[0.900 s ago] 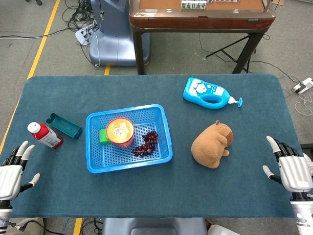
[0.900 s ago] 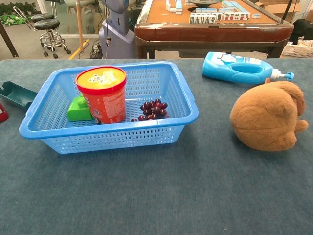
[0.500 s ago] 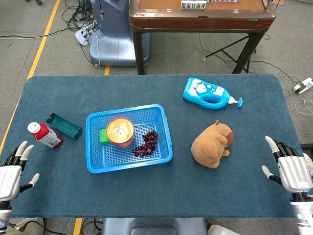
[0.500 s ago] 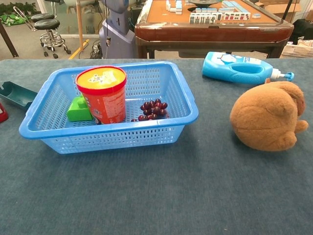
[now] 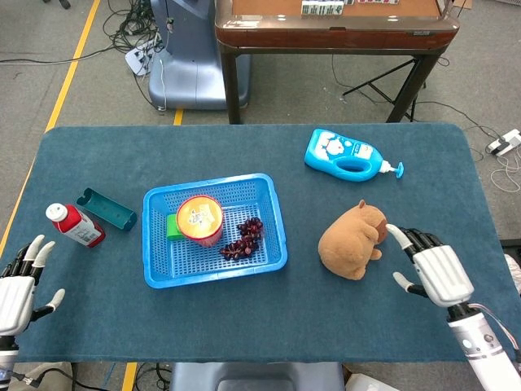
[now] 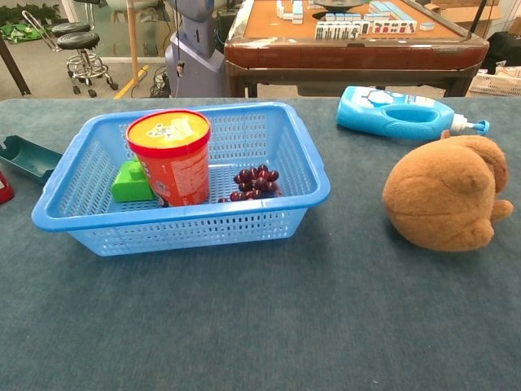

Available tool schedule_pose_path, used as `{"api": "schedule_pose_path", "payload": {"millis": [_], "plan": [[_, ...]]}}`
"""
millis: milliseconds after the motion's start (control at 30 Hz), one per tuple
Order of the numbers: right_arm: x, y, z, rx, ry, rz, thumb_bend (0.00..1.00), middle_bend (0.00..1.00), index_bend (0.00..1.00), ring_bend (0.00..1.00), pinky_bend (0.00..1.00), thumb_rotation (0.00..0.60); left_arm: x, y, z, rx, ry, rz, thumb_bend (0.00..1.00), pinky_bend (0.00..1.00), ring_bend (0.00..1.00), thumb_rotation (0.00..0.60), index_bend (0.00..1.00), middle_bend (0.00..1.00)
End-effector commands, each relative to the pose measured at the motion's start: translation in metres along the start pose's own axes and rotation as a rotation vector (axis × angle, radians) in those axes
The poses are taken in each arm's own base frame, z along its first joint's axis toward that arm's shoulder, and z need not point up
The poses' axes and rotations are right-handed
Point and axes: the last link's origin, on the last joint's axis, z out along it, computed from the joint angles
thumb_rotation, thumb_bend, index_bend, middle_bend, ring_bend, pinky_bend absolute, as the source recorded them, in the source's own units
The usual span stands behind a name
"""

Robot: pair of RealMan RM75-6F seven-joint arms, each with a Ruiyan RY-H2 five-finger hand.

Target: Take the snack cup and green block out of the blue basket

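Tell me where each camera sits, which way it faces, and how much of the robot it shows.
Head view: high above the near table edge, looking steeply down on the whole table; both hands show, left hand at the near-left corner, right hand beside the capybara plush.
Chest view: above the near edge, looking down at a slant across the tabletop; no part of the robot shows.
Shared: blue basket with snack cup, green block and grapes, plus the plush.
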Motion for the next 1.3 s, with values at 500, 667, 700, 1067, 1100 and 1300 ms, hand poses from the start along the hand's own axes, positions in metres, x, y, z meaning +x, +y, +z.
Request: {"api": "schedule_pose_path", "payload": {"millis": [500,667,700,1067,1100,1300], "plan": [[0.011,-0.123,0.136,0.371,-0.152,0.058,0.16,0.16,0.08,0.16,0.29,0.600,0.000,-0.004,-0.008,0.008,-0.005,-0.005,0.30,0.21,0.07,0.600,0.09,0.01],[0.003,-0.154,0.169,0.413,-0.181,0.085,0.09,0.13,0.04,0.13,0.29,0.600,-0.002,-0.008,-0.011,0.019,-0.011,-0.003,0.29,0.21,0.07,0.600,0.09,0.02],[0.001,-0.159,0.174,0.417,-0.192,0.089,0.08,0.12,0.02,0.13,0.29,0.600,-0.002,-0.008,-0.012,0.022,-0.011,-0.002,0.29,0.21,0.07,0.600,0.09,0.02],[-0.022,-0.214,0.229,0.428,-0.264,0.114,0.00,0.02,0.00,0.04,0.25,0.600,-0.002,-0.014,-0.015,0.034,-0.015,-0.006,0.29,0.21,0.07,0.600,0.09,0.02],[-0.023,-0.217,0.233,0.425,-0.270,0.119,0.00,0.02,0.00,0.04,0.25,0.600,-0.002,-0.014,-0.015,0.034,-0.015,-0.006,0.30,0.21,0.07,0.600,0.09,0.02],[-0.035,-0.238,0.258,0.401,-0.303,0.160,0.00,0.02,0.00,0.04,0.25,0.600,-0.001,-0.017,-0.015,0.042,-0.015,-0.006,0.30,0.21,0.07,0.600,0.09,0.02]]}}
